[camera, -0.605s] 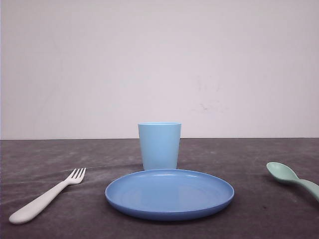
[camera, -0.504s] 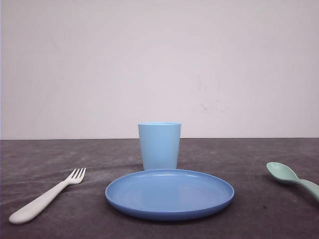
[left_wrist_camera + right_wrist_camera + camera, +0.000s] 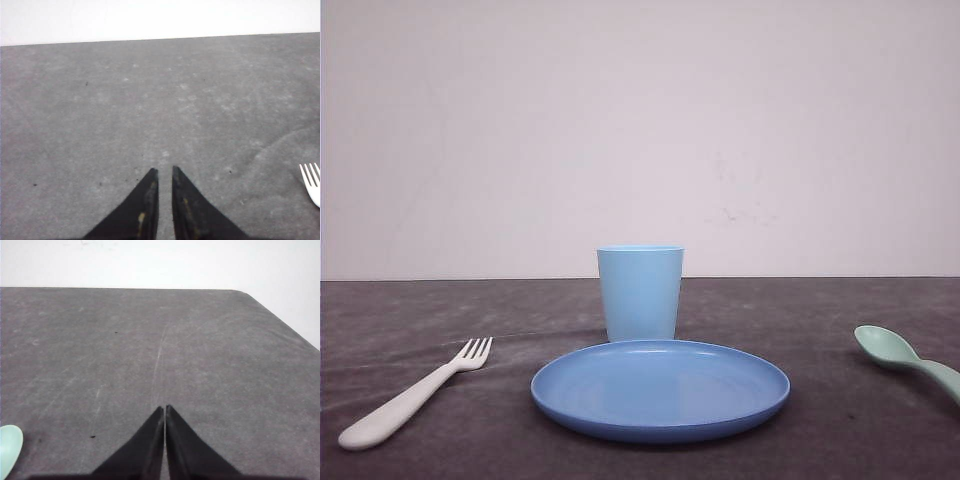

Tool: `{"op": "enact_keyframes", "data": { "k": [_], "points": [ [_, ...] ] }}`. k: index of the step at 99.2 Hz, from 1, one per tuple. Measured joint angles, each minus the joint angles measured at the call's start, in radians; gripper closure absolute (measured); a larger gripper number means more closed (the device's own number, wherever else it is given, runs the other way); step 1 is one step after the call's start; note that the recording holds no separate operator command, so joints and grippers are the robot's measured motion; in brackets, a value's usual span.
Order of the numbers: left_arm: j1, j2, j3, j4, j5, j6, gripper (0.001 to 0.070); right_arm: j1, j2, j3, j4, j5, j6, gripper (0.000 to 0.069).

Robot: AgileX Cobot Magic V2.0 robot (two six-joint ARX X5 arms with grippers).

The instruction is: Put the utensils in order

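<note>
Left of the blue plate lies the white fork, right of it the mint spoon; the left pincer and the right pincer are closed, both empty above the surface.

White fork lies left; mint spoon right.

– What are you looking at down there?

– My table wears a dark grey cloth, matt, faintly creased and scuffed with pale scratches. The fork looks like white plastic, smooth with a soft sheen.

– And the rest?

– The spoon is mint plastic, smooth. Plate and cup are blue plastic, satin. My own fingers are black, matt, scraped in spots.
</note>
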Motion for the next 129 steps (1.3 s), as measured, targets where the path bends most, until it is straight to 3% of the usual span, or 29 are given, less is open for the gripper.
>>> {"op": "enact_keyframes", "data": {
  "k": [58,73,88,129],
  "points": [
    [0.000,0.000,0.000,0.000,0.000,-0.001,0.0686,0.000,0.000,0.000,0.001,0.000,0.002,0.0687],
    [0.000,0.000,0.000,0.002,0.000,-0.014,0.0686,0.000,0.000,0.000,0.003,-0.055,0.080,0.0687],
    [0.000,0.000,0.000,0.002,0.000,-0.093,0.0686,0.000,0.000,0.000,0.002,-0.149,0.196,0.0687],
    [0.000,0.001,-0.004,0.017,0.000,-0.293,0.0686,0.000,0.005,0.029,-0.022,-0.174,0.416,0.0687]
  ]
}}
